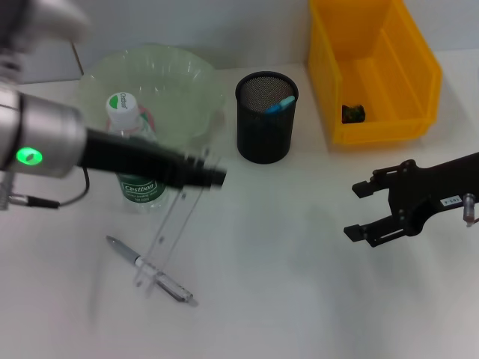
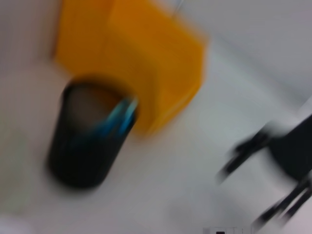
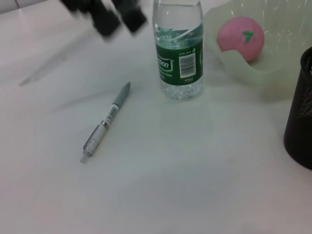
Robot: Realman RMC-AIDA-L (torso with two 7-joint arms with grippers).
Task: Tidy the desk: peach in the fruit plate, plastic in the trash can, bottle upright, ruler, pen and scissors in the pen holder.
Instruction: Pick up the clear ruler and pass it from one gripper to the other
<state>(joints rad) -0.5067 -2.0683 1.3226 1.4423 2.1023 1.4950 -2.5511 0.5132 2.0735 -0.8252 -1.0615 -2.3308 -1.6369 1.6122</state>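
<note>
Pen [image 1: 150,269] lies nearest me on the desk, not yet collected. Above it hangs the clear ruler [image 1: 168,232], pinched at its top end by my left gripper [image 1: 212,177] so it slants down toward me, bound, I judge, for the pen holder [image 1: 266,117] just beyond. My right gripper [image 1: 372,212] waits off to the side, jaws wide and empty. Farther back, the bottle [image 1: 135,161] stands upright, the peach [image 3: 240,38] sits in the fruit plate [image 1: 187,78], and the trash can [image 1: 419,75] holds something dark.
</note>
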